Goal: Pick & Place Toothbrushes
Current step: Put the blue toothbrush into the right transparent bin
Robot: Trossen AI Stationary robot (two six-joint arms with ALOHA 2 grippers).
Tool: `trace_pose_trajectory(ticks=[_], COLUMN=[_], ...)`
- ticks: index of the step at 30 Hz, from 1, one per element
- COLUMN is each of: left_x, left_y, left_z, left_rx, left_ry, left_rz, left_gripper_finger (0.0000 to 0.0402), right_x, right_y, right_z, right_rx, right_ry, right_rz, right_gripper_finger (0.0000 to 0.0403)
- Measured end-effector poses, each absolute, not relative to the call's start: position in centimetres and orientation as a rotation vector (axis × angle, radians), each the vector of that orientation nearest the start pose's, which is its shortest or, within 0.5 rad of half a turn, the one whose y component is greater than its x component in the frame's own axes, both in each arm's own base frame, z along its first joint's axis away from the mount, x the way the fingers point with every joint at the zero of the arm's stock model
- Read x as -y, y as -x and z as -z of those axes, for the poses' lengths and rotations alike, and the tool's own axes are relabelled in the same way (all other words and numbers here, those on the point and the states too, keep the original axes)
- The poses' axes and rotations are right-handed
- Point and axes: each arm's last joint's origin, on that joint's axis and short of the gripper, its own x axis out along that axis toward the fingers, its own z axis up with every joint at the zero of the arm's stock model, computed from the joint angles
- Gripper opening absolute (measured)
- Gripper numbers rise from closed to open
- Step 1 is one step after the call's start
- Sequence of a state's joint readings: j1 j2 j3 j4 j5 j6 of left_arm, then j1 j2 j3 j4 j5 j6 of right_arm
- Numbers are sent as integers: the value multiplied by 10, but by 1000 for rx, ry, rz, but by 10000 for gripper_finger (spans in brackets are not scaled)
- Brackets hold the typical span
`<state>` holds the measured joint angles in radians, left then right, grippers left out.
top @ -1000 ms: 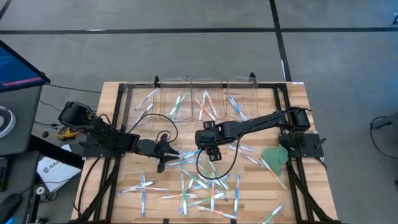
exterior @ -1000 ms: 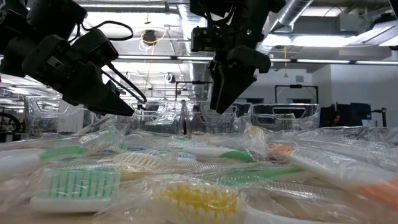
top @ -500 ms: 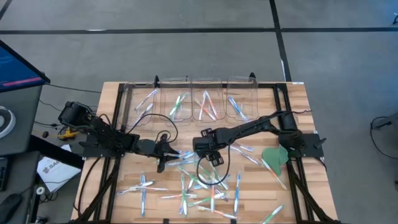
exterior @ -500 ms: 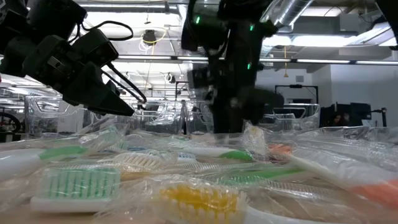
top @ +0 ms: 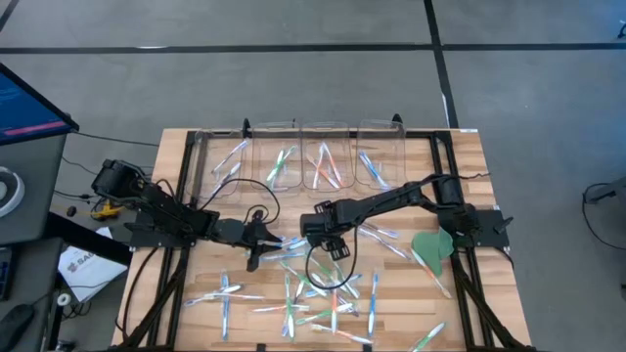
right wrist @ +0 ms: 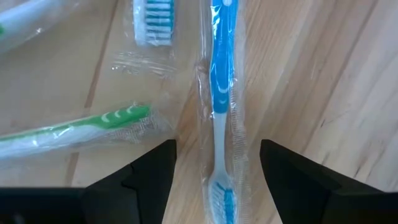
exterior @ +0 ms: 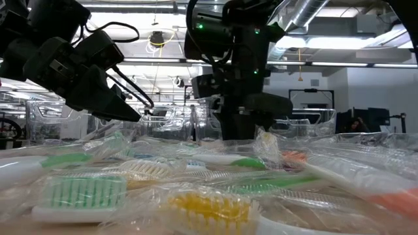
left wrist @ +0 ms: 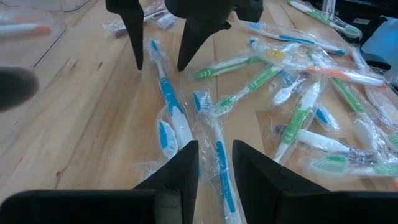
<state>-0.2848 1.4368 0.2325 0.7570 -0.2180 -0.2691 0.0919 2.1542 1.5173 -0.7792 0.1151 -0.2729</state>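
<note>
The desk is a top of pale wooden planks with a black frame along its sides, standing on a grey floor crossed by dark lines. Along its far edge stands a row of clear bins, each with a few toothbrushes inside. Most of the toothbrushes lie loose over the near half of the desk, each in a clear wrapper, with blue, green and orange handles. A flat green leaf-shaped piece lies near the right edge.

The right gripper is low over the middle of the desk, its fingers spread apart and empty, standing either side of a blue toothbrush that lies flat on the wood between them (neither finger touches it, as far as the right wrist view shows). A green toothbrush lies just beside it.

The left gripper hangs just left of the right one, above the desk, its fingers partly open with nothing between them; wrapped blue brushes lie on the wood under it.

The low view looks over the wrapped brushes into a large room with ceiling pipes and strip lights. A monitor and cables sit left of the desk.
</note>
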Motion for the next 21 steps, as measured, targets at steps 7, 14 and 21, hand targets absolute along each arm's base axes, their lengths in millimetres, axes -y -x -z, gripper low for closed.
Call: trace_pose_trajectory(ticks=[7, 14, 21], left_x=[54, 54, 54], left_y=[-208, -208, -208], left_z=[-116, -116, -116], left_rx=[-439, -439, -439], left_ry=[154, 154, 154], left_rz=[7, 8, 8], left_gripper_finger=[92, 92, 92], right_x=[-27, -18, -19], right_y=[-412, -413, -413], right_z=[-130, -129, -129], right_rx=[-1403, -1403, -1402], right_ry=[305, 233, 224], right_rz=[-221, -247, -237], right_gripper_finger=[226, 168, 48])
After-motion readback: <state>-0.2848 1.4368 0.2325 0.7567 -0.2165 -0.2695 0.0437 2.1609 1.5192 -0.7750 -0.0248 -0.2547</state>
